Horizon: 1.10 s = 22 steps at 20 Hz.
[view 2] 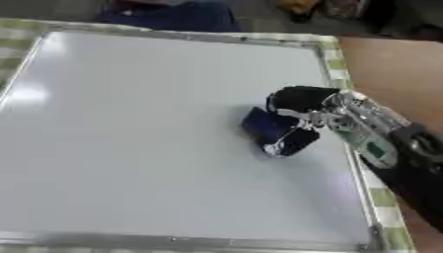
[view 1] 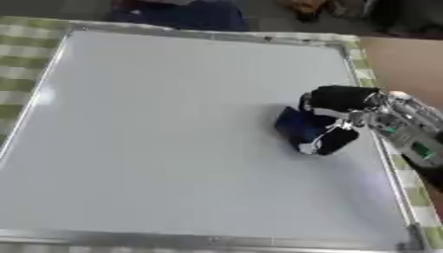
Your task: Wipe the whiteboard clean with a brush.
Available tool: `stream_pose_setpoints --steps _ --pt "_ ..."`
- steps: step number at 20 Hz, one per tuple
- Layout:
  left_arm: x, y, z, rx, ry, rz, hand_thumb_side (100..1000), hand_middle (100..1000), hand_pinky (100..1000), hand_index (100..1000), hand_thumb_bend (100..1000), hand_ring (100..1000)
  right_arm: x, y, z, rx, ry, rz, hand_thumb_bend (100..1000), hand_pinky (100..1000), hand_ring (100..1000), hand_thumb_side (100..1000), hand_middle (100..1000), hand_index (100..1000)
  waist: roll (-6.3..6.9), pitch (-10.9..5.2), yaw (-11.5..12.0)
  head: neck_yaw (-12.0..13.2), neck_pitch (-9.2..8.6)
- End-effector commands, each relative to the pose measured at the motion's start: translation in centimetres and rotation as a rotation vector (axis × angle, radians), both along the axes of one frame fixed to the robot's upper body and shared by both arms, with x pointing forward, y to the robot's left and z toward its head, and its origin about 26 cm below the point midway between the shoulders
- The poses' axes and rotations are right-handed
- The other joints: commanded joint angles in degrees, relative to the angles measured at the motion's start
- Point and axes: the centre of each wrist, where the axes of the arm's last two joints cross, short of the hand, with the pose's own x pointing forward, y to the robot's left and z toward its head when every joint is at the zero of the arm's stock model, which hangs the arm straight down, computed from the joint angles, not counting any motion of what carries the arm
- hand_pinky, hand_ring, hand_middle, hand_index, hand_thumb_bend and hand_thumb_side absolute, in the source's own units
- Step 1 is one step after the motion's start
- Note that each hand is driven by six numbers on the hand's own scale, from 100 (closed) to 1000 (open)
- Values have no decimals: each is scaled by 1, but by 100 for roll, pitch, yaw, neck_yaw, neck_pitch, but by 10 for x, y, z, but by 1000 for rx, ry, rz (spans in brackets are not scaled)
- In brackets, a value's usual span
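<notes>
— Where's the brush?

— On the board, out toward 3 o'clock from its centre. My right hand comes in from the right, fingers curled round the dark blue block, pressing it flat to the surface.

— And the board itself?

— It reads plain white where I look. Its metal frame lies on a green-checked tabletop.

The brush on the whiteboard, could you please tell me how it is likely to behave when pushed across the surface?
The brush looks small and blocky, so it is probably light and stiff. The whiteboard looks smooth and glossy, so it should slide easily rather than roll. The right robot hand curls round it, so tipping seems unlikely.
</notes>
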Motion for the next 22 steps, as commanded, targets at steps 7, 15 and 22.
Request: stream_pose_setpoints --steps 7,15,22 --pt "-3 2 10 12 -38 2 1000 591 542 535 100 629 4 -35 21 -10 -107 -130 100 189 307 580 152 295 20 -52 68 -64 -50" --pt "-2 1 11 14 -42 -1 1000 591 542 535 100 628 8 -54 30 14 -161 -219 100 187 303 583 150 296 16 -1 93 -26 -111" --pt "-3 1 11 14 -40 0 1000 591 542 535 100 628 11 -62 29 31 -162 -249 100 182 297 583 145 295 12 -10 91 -11 -117"
